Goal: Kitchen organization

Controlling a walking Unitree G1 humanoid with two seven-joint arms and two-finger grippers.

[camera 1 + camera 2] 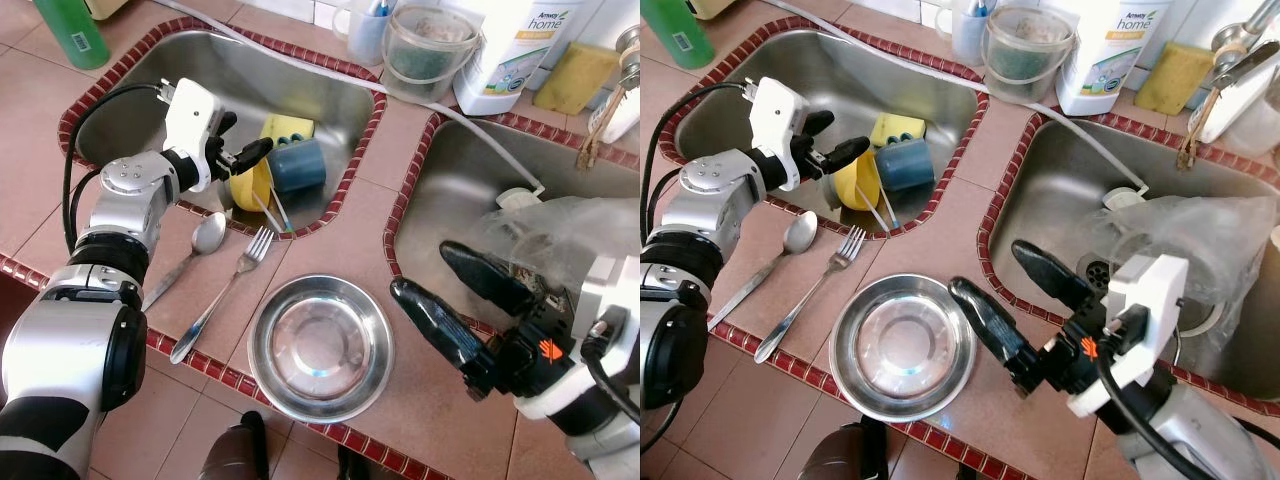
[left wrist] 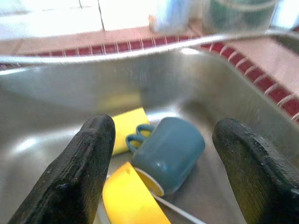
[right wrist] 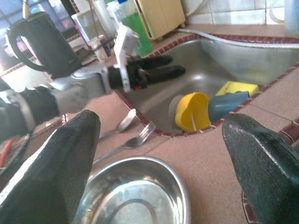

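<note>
My left gripper (image 1: 248,135) is open and hovers over the front of the left sink (image 1: 170,75). Just beyond its fingertips lie a yellow cup (image 1: 248,185) on its side, a blue mug (image 1: 297,166) on its side and a yellow sponge (image 1: 287,127). In the left wrist view the blue mug (image 2: 170,149) sits between the fingers, with the yellow cup (image 2: 131,198) closer. A spoon (image 1: 205,238) and a fork (image 1: 235,275) lie on the tiled counter. A steel bowl (image 1: 320,347) stands near the counter's front edge. My right gripper (image 1: 420,270) is open above the counter between bowl and right sink.
A crumpled plastic bag (image 1: 570,230) lies in the right sink (image 1: 450,190). Behind the sinks stand a green bottle (image 1: 72,30), a clear tub (image 1: 430,45), a white detergent bottle (image 1: 515,50) and a yellow sponge (image 1: 575,75). A white hose (image 1: 470,125) crosses the counter.
</note>
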